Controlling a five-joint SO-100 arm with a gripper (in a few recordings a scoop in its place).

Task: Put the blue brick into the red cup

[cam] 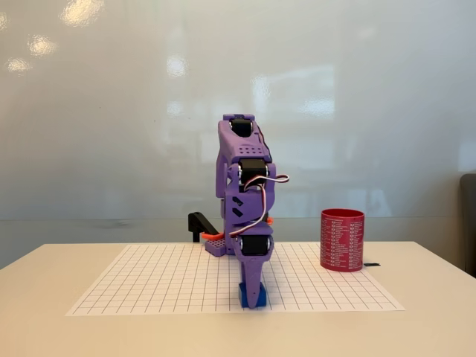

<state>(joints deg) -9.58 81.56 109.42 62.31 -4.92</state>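
The purple arm reaches down toward the front of the gridded mat (149,282). Its gripper (253,296) points straight down at the mat's front edge. The blue brick (244,295) sits on the mat right at the fingertips, mostly hidden behind the purple finger; only its left, right and lower edges show. Whether the jaws are closed on the brick cannot be told from this angle. The red cup (342,239) with white print stands upright on the mat's back right part, well to the right of the gripper and apart from it.
The white table (44,312) extends beyond the mat at the left, right and front. A black and orange clamp part (201,224) sits behind the arm's base. A dark chair edge (468,223) shows at far right. A small dark item (371,264) lies beside the cup.
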